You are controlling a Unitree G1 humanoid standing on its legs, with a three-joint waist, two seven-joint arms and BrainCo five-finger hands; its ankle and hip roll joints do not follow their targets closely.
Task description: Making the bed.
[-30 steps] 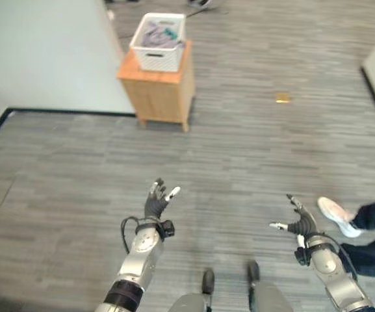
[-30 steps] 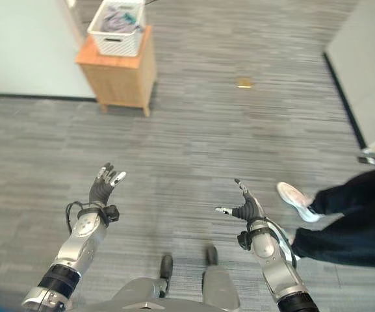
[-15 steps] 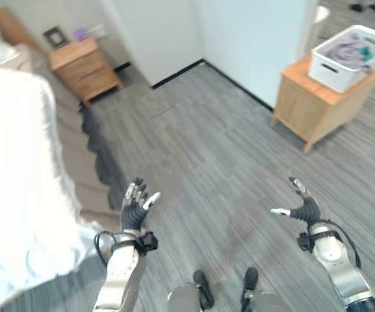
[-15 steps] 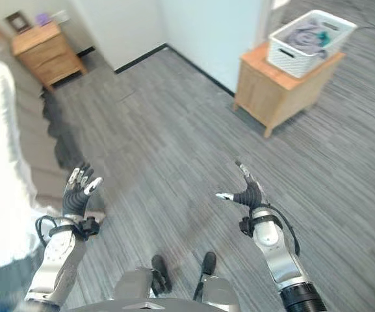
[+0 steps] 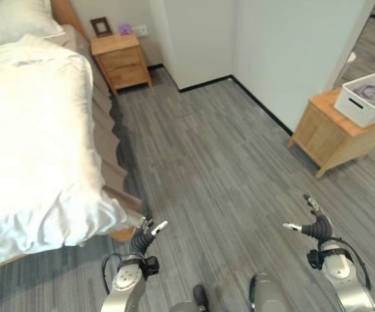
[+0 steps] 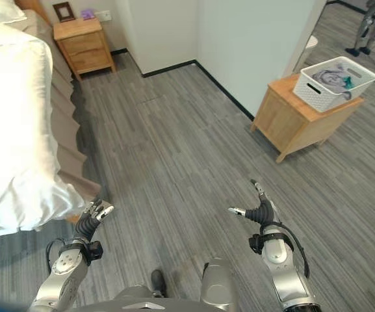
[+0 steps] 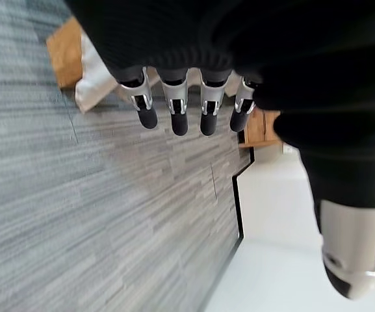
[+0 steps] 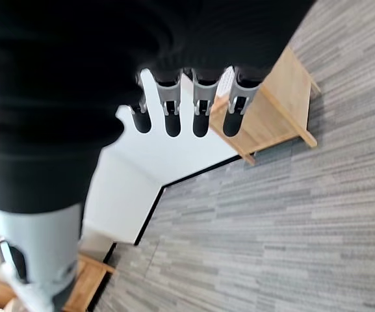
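Observation:
The bed (image 5: 109,140) stands at the left, covered by a white rumpled duvet (image 5: 25,130) whose corner hangs over the foot end near the floor. A white pillow (image 5: 12,19) lies at its head. My left hand (image 5: 143,238) hovers open just right of that hanging corner, holding nothing; its straight fingers (image 7: 174,107) show in the left wrist view. My right hand (image 5: 316,227) is raised open over the bare floor at the lower right, fingers (image 8: 197,107) spread, well away from the bed.
A wooden nightstand (image 5: 121,60) with a small picture frame stands beside the bed's head. At the right a wooden side table (image 5: 333,136) carries a white basket (image 5: 371,97) of clothes. A white wall corner (image 5: 239,45) juts out between them.
The camera has swung further left, so the bed now shows far more fully. Both hands stay open; the left hand sits lower in the picture, close to the duvet's corner.

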